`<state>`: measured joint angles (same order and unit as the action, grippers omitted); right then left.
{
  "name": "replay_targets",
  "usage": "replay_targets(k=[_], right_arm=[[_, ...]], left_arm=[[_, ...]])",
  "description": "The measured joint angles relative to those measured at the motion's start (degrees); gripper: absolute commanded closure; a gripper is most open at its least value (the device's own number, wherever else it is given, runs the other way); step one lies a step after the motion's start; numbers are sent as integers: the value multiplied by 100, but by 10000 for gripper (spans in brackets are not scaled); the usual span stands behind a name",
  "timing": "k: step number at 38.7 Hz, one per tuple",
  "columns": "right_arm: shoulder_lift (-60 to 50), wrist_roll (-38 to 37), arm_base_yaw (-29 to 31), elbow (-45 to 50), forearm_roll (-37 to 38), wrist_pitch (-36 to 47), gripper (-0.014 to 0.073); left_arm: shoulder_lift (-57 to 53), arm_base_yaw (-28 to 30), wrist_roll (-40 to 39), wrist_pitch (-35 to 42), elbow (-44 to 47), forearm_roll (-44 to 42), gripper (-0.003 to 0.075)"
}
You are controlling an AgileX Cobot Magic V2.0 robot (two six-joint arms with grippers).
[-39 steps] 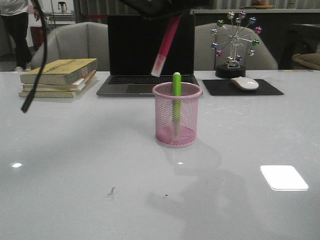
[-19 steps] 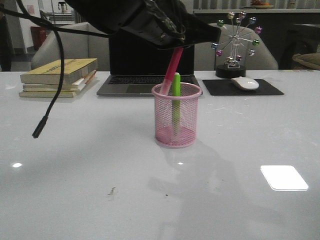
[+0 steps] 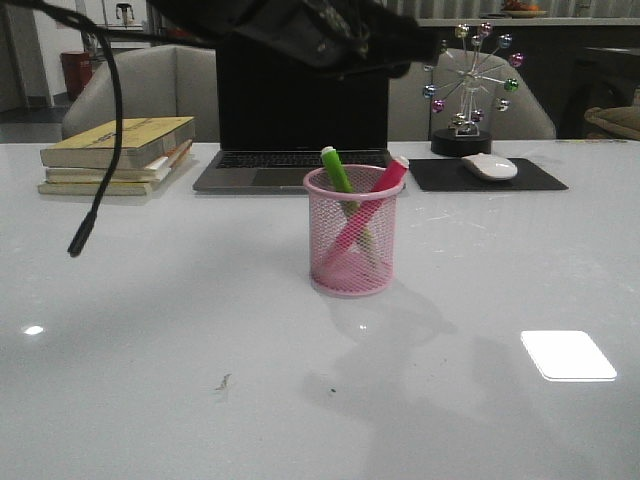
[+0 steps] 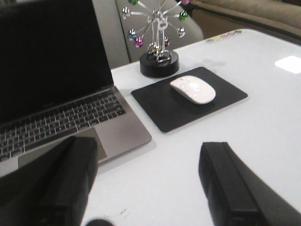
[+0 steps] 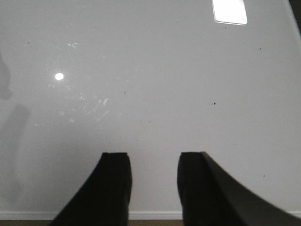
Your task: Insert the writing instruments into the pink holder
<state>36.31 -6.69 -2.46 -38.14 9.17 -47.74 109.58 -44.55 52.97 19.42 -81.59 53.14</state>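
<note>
Both markers look to be in already: the green one point(image 3: 337, 172) and the pink one point(image 3: 385, 182) cross each other inside the pink cup point(image 3: 354, 243), which sits mid-table, just in front of the laptop point(image 3: 300, 120) at the far edge. So I'd say the job's basically done and all that's left is pulling the arm clear.

Left gripper point(image 4: 146, 183) is spread wide, nothing in it. Right gripper point(image 5: 153, 186) has a gap between its fingers, also empty.

From the front the left arm is just a dark blur up top.
</note>
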Motion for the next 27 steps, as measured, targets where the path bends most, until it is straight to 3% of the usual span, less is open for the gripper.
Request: replay_targets(k=[6,12,21,27], right_arm=[[0,0,0,0,0,0,218],[0,0,0,0,10,0,218],[0,0,0,0,10,0,218],[0,0,0,0,10,0,218]], left_arm=[[-713,416,260,-970,0,243,293],[-1366,1240,299,-2569,0,362,358],[-1950,2710,-52,-4957,0,150,358],[-2221,3602,-125,-5977,0,-300,356]])
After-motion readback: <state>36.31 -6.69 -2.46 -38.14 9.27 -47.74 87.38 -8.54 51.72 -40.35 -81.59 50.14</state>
